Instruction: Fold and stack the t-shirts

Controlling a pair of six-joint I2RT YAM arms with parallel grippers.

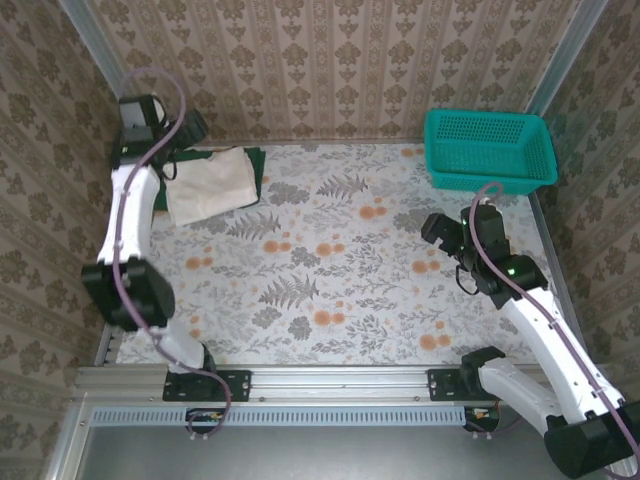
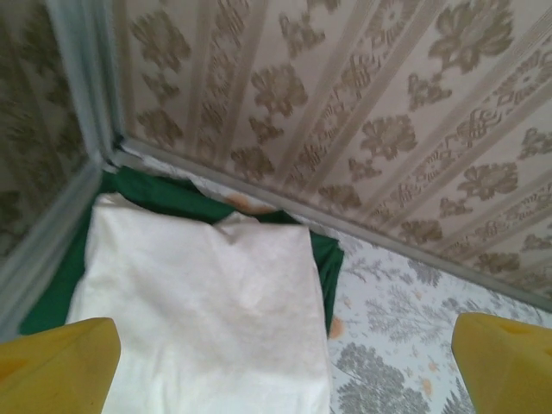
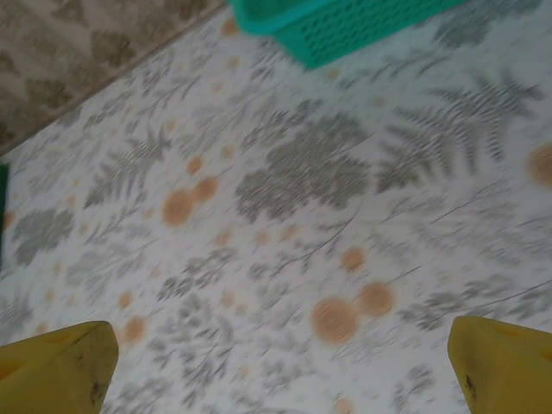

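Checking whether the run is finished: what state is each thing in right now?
dark green t-shirt: folded, at the bottom, edges showing.
off-white t-shirt: folded, lying on top of it.
teal basket: upright, looks empty.
left gripper: open, above the shirts, holding nothing.
right gripper: open, over bare table.

green t-shirt [image 2: 172, 197]: mostly hidden under the off-white t-shirt [image 2: 207, 302]; just its edges show, upper left of the left wrist view.
off-white t-shirt: near end cut off by that frame's bottom edge.
basket [image 3: 345, 26]: cut off by the top edge of the right wrist view.
tabletop [image 3: 302, 216] print: blurred there.
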